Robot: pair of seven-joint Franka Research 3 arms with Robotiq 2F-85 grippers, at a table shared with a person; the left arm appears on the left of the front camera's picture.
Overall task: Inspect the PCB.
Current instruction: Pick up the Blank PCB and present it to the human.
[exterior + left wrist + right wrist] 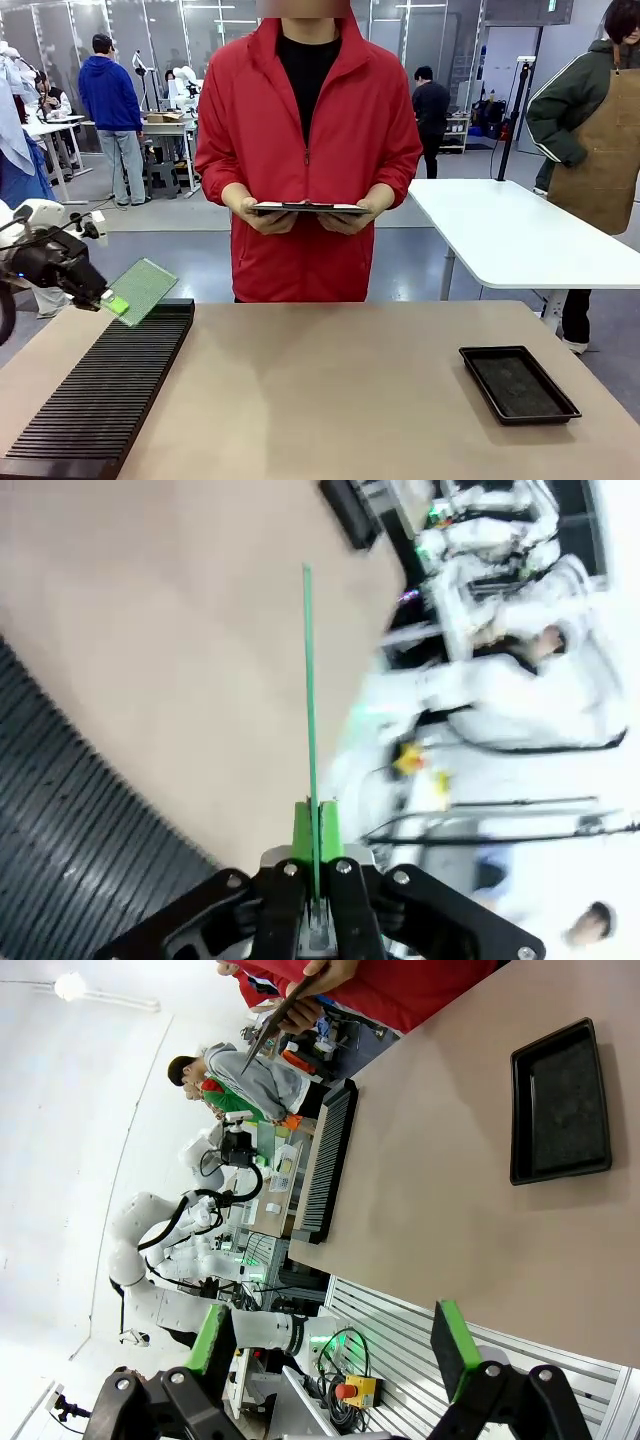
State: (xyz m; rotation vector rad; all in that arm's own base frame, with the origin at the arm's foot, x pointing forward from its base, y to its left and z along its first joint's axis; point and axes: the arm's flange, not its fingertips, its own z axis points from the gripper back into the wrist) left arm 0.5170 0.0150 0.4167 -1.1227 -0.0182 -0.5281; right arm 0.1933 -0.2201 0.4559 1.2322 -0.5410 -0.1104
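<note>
- The surface [350, 400] lies below my jaws, with the slotted rack [100, 400] under the left pair.
- My left jaws pinch the PCB [142, 288] by its edge, tilted clear of the rack, likely for viewing its face.
- My right jaws stand spread, empty.

White left arm [40, 214], black left tool [316, 825] and right tool [331, 1336], green pads [452, 1345], silver screws [343, 866].

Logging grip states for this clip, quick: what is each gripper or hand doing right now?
Left gripper: closed on the PCB.
Right gripper: open, holding nothing.
Person's hands: holding a clipboard.
</note>
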